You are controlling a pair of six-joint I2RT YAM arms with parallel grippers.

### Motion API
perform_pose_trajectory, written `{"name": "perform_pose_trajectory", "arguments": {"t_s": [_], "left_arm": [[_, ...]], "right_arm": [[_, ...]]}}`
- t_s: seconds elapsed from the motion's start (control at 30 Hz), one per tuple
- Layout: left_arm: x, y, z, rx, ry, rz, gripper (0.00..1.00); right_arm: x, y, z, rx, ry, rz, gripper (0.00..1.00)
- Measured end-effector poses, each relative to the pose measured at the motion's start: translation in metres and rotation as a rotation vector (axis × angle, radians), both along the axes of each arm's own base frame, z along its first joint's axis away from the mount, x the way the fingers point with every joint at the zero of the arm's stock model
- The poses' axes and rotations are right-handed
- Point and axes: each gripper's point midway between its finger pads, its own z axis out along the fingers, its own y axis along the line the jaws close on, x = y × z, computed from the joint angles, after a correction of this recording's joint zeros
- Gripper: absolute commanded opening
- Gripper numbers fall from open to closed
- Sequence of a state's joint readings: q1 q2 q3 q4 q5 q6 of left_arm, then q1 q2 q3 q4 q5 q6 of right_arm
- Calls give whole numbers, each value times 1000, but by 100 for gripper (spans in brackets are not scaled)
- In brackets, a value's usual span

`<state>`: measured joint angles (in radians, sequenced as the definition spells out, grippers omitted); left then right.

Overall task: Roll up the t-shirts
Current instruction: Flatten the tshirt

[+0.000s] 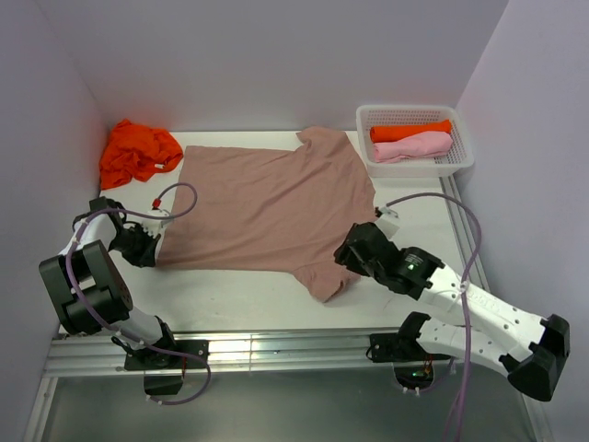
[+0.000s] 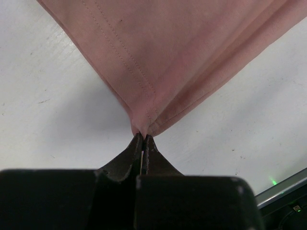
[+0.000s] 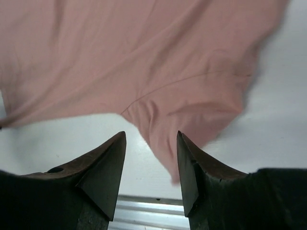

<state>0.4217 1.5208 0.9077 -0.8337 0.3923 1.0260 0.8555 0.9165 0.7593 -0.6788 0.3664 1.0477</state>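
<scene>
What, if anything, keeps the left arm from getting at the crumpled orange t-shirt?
Likely yes, once it lets go: the orange t-shirt lies close beyond the left gripper with bare table between. For now its fingers pinch a corner of the pinkish-brown t-shirt.

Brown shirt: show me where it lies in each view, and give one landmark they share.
Top external: brown shirt spread flat mid-table.
Left wrist: fills the top; its corner is pinched in the shut left hand.
Right wrist: fills the top; a sleeve lies just ahead of the open right hand.
Shared landmark: the metal rail at the table's near edge.
</scene>
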Motion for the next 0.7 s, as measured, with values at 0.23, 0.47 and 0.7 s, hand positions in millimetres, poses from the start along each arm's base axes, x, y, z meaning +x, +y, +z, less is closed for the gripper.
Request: {"name": "perform_pose_trajectory", "arguments": {"t_s": [0.23,0.47,0.7], "left_arm": [[1,-3,0,-1,1,-9,0],[1,-6,0,-2,3,-22,0],[1,-7,0,-2,3,-26,0]], "right_arm": [[25,-57,-7,-3,-13,-263,38],[26,-96,-68,-25,111,-411,36],[41,-89,-90,3,159,-414,44]]}}
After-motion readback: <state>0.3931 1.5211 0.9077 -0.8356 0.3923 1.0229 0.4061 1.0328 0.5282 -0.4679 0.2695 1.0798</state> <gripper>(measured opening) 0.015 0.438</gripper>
